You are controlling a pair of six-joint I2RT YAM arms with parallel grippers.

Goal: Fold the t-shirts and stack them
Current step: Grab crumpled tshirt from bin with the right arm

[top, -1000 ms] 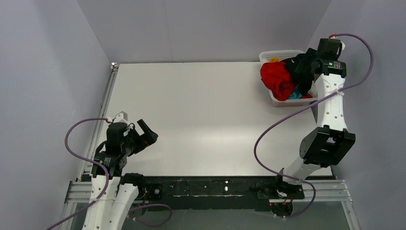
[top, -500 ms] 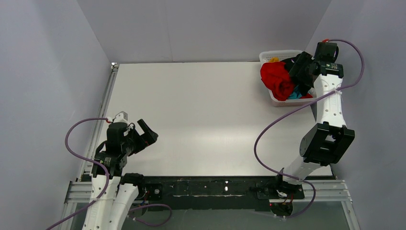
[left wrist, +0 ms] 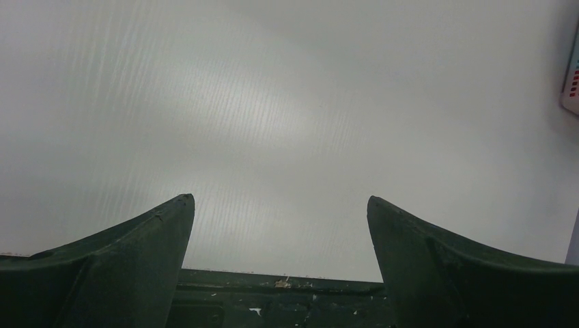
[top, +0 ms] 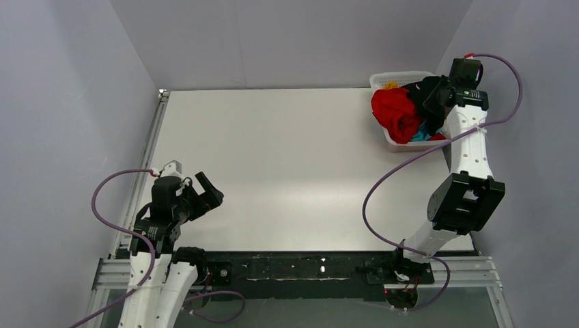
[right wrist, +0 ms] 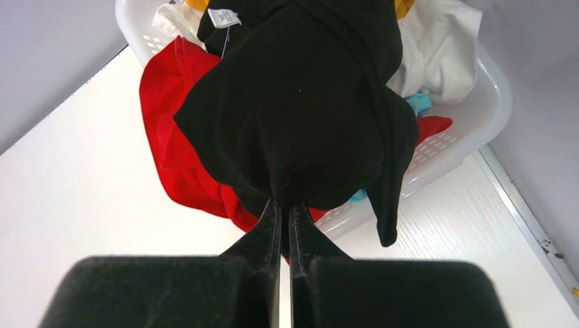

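Note:
A white lattice basket (top: 392,143) (right wrist: 478,109) at the table's far right corner holds the t-shirts. The black t-shirt (right wrist: 300,116) (top: 425,89) is bunched on top, and my right gripper (right wrist: 285,203) (top: 431,102) is shut on a fold of it. Under it a red t-shirt (top: 394,113) (right wrist: 171,143) spills over the basket's left rim. White (right wrist: 437,48), light blue (right wrist: 418,104) and orange-yellow (top: 391,85) cloth peek out around them. My left gripper (top: 208,189) (left wrist: 280,205) hangs open over bare table at the near left, holding nothing.
The white table (top: 287,171) ends at a metal rail (top: 147,157) on the left and a black front bar (top: 300,266). Grey walls close in the back and both sides; the basket sits close to the right wall.
My right gripper went from open to shut, pinching the black t-shirt at the basket, and its wrist shifted slightly. The left arm barely moved.

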